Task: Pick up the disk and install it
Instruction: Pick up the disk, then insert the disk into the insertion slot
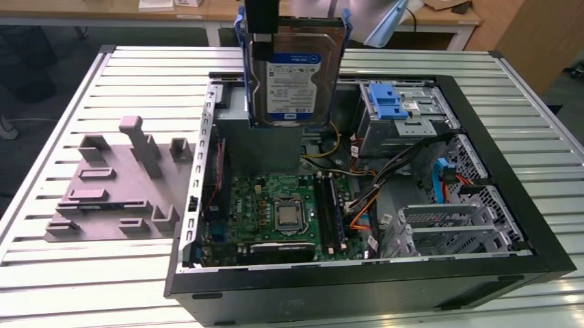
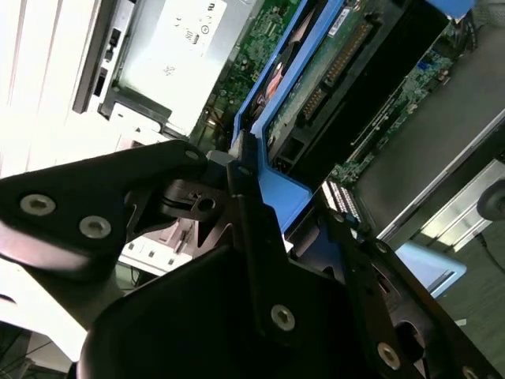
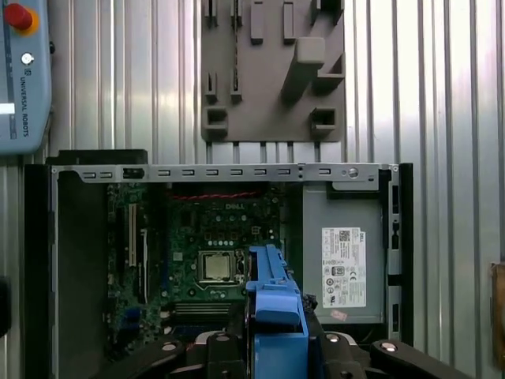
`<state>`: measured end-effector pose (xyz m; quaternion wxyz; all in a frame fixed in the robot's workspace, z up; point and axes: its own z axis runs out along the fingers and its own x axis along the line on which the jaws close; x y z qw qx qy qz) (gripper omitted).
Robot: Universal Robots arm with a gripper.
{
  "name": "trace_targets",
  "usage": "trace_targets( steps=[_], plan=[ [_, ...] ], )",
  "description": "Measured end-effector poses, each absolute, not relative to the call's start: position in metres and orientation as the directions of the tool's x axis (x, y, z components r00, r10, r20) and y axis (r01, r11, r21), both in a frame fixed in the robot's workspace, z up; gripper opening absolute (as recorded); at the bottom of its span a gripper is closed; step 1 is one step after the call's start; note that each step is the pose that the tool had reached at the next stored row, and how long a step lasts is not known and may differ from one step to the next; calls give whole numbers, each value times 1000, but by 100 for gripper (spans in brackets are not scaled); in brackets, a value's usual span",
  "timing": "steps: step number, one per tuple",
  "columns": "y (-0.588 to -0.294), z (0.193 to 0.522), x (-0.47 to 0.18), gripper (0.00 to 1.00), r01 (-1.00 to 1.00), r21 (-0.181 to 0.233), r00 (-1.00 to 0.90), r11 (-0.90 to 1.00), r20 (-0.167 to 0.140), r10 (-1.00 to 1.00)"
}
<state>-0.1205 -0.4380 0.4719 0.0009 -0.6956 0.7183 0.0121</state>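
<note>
Silver and blue, the disk (image 1: 297, 75) hangs upright over the far part of the open computer case (image 1: 365, 287), clear of everything inside it, its labelled face turned to the near side. The pincer (image 1: 273, 37) grips it from above by the blue carrier frame. In the second wrist view the pincer (image 2: 288, 205) has one black finger (image 2: 241, 178) pressed flat against the frame's edge. The opposite finger seems to bear on the other side, though the frame hides the contact.

In the first wrist view the pincer (image 3: 276, 335) pinches the blue frame of the disk (image 3: 272, 296), with the motherboard (image 3: 209, 245) and the grey power-supply box (image 3: 343, 237) lying beyond it in the case.

The case lies on its side on a slatted metal table (image 1: 91, 287), open face up. The motherboard (image 1: 264, 198), with its processor socket (image 1: 288, 215), sits towards the near side. A drive cage with a small blue latch (image 1: 388, 102) stands in the far corner on the exterior view's right, just beside the hanging disk. A grey fixture plate (image 1: 109, 198) with raised blocks rests on the table at the exterior view's left, just beside the case. A pale blue control pendant (image 3: 24, 79) with a red button lies on the table apart from the case.
</note>
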Motion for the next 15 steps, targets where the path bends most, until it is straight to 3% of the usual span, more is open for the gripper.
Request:
trace_targets(
  steps=[15],
  plan=[
    [-446, 471, -107, 36, -999, 16, -32, 32, -18, -999]
  ],
)
